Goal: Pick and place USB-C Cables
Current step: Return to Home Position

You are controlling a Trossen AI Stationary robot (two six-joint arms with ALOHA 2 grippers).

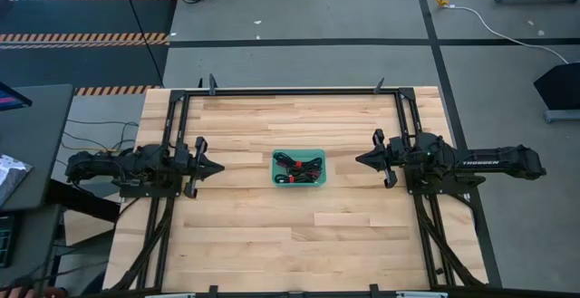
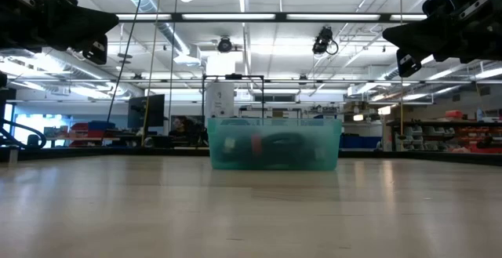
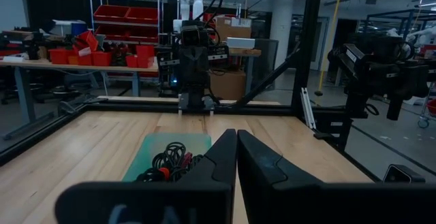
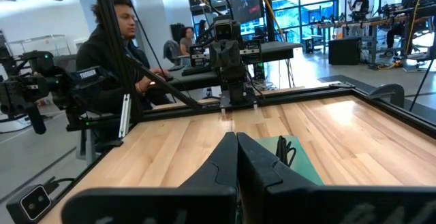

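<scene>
Several coiled USB-C cables (image 1: 298,167), black with red ties, lie inside a small green bin (image 1: 280,184) at the table's middle. They show in the left wrist view (image 3: 170,164) and dimly through the bin's wall in the low view (image 2: 271,150). One cable's loop (image 4: 287,152) shows past the right fingers. My left gripper (image 1: 220,167) is shut and empty, left of the bin, raised above the table. My right gripper (image 1: 359,160) is shut and empty, right of the bin, also raised.
The green bin (image 2: 274,142) stands on the wooden table top (image 1: 245,225). A black frame (image 1: 299,91) runs along the table's far edge and sides. A person (image 4: 112,54) sits beyond the table in the right wrist view.
</scene>
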